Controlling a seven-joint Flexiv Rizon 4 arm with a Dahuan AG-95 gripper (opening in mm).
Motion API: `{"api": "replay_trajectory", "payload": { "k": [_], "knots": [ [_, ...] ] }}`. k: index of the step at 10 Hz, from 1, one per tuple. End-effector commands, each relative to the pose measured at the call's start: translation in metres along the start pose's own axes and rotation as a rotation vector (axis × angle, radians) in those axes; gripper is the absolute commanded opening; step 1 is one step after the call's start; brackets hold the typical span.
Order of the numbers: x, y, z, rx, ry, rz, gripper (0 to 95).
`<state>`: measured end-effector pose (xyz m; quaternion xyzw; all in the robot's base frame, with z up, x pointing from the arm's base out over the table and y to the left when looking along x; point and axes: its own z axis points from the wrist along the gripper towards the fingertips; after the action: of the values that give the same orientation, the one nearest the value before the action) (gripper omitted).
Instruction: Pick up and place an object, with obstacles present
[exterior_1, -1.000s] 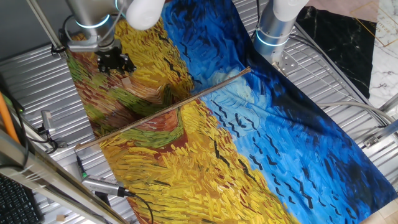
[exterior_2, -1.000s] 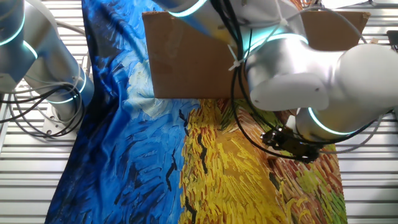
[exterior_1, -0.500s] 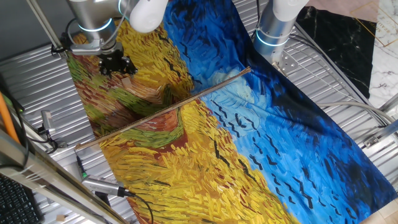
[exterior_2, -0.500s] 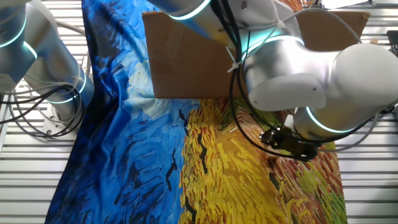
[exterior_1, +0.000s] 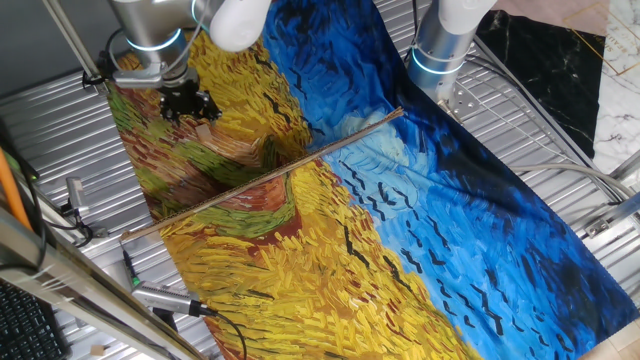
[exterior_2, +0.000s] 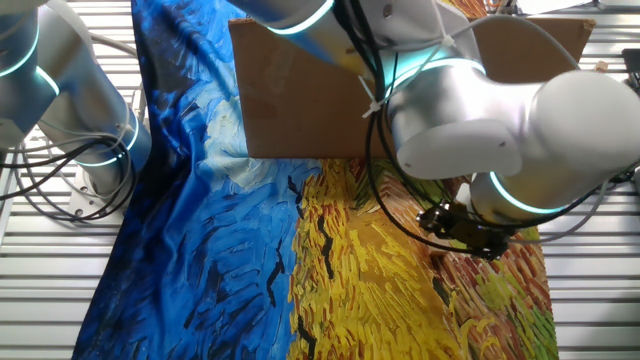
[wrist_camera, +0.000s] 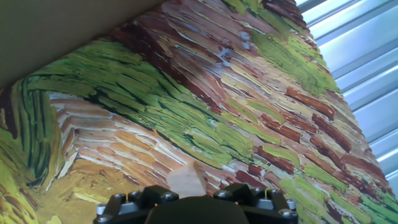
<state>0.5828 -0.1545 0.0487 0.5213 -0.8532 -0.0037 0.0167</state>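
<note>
Ribbed grey metal makes up the table (exterior_1: 60, 120), and a painted cloth (exterior_1: 400, 250) of yellow wheat, green-brown strokes and blue sky is spread over most of it. One long brown cardboard sheet, seen edge-on, stands straight across the cloth from its left edge up toward the blue part. Beyond the sheet, at the upper left of the cloth, the gripper (exterior_1: 188, 103) hangs low over the brown and green brushwork. Just beside its black tip sits the cube (exterior_1: 204, 128), small and pale tan, resting on the cloth. From the hand view the cube (wrist_camera: 185, 180) shows just above the gripper's black body (wrist_camera: 194, 205), near the middle; the fingers themselves are out of sight, so how far they are spread cannot be told. From the other side, the brown cardboard sheet (exterior_2: 300, 90) stands behind the arm.
</note>
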Motion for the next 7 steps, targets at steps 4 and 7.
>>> {"api": "replay_trajectory", "payload": {
  "k": [4,7],
  "knots": [
    [0.0009,-0.0003,-0.0003,-0.011,0.007,0.01,76.0],
    [0.0009,-0.0003,-0.0003,-0.009,0.001,-0.004,76.0]
  ]
}}
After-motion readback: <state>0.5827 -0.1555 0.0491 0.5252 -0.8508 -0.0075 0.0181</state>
